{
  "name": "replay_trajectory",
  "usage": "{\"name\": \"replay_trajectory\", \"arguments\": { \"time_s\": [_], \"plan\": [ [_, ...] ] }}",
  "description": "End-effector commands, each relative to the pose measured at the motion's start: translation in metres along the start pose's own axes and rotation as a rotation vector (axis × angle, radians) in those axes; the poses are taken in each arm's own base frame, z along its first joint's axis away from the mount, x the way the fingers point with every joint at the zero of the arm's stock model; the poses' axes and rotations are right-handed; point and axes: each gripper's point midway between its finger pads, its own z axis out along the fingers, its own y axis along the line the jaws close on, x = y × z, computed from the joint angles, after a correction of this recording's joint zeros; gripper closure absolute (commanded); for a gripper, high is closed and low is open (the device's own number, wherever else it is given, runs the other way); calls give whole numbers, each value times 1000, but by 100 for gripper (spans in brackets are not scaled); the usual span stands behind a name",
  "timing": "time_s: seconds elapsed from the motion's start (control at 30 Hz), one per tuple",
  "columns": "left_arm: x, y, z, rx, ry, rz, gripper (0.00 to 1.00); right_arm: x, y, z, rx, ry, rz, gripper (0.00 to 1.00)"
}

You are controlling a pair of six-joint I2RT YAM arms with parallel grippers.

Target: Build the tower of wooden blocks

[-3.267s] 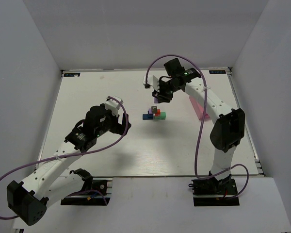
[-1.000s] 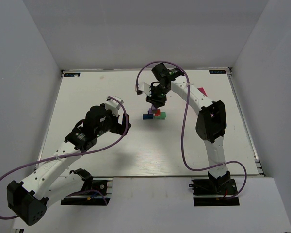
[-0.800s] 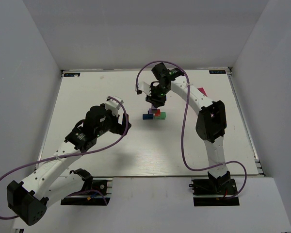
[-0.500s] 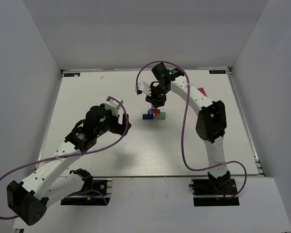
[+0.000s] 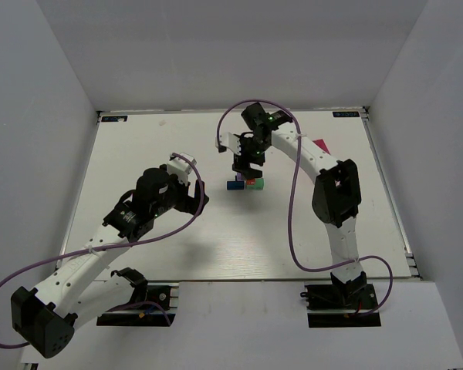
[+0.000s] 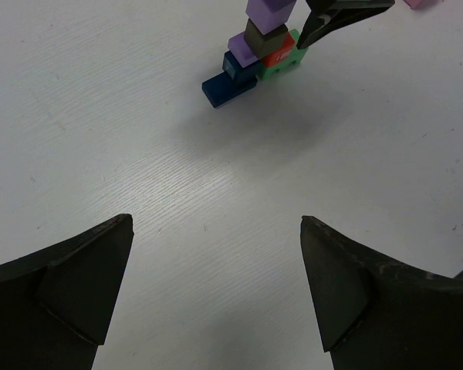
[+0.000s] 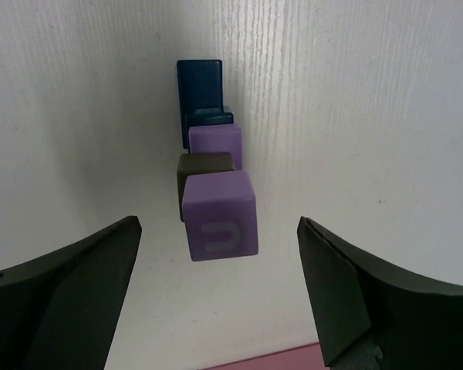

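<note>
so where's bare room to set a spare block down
Bare table on the far left, beyond the left arm, and the near middle between the left hand and the right arm. Crowded at the block tower, with the right hand open right above it.

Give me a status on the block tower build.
Done: the tower stands several blocks high, topped by a purple cube. In hand: nothing; the right gripper is open around that cube, the left gripper open and empty. Left: no loose blocks show; probably just backing the right gripper away.
</note>
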Motion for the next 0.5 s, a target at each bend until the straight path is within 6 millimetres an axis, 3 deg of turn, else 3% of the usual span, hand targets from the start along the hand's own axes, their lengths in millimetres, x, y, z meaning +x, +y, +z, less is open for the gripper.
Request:
{"name": "replay_trajectory", "arguments": {
  "time_s": [0.0, 0.17, 0.47],
  "plan": [
    [-7, -2, -5, 12, -32, 6, 0, -10, 3, -15, 21, -24, -17, 10],
    [-7, -2, -5, 12, -32, 6, 0, -16, 5, -15, 29, -36, -30, 10],
    [-7, 0, -5, 3, -33, 6, 0, -16, -6, -34, 115, -62, 2, 10]
  ]
}}
